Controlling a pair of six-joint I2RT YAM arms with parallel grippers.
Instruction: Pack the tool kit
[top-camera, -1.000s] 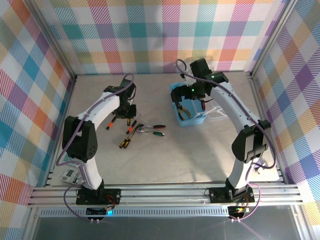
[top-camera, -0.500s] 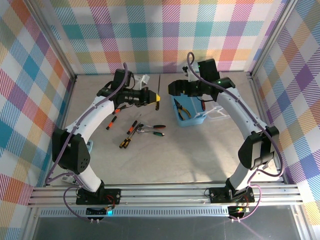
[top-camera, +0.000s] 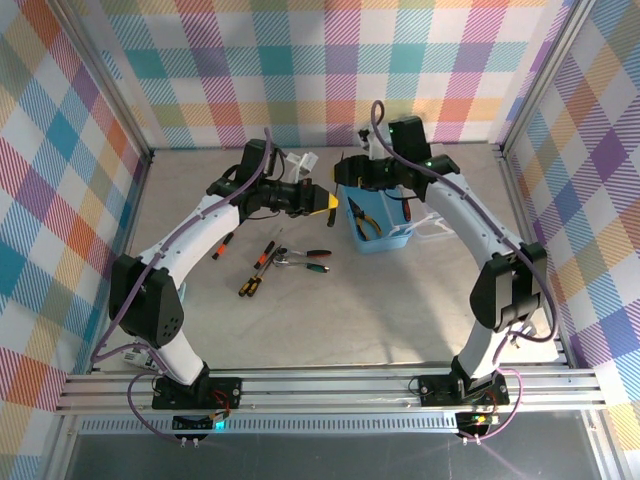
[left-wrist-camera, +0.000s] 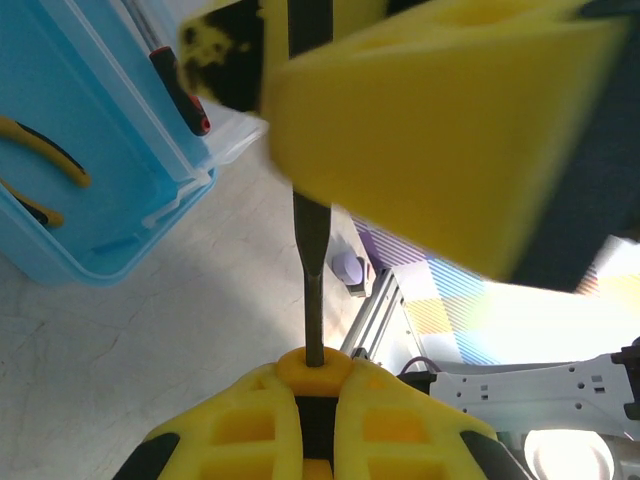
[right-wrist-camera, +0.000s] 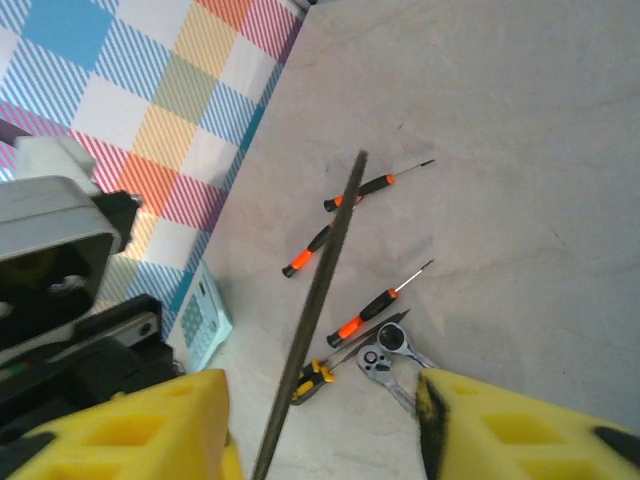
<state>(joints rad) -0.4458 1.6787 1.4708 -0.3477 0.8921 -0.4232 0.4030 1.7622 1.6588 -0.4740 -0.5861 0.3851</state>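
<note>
Calculator: one, pale, with a light green edge, lying flat on the table close to the foot of the left wall.
Table: one, pale grey-beige matte top, faintly mottled.
Backdrop: plaid cloth in pastel pink, blue, yellow, orange and purple, on three sides.
Frame: silver aluminium rails along the near edge; slanted posts at the back corners.

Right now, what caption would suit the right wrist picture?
The right gripper straddles a thin dark tool shaft, with orange-handled screwdrivers and a ratchet wrench on the table below.
</note>
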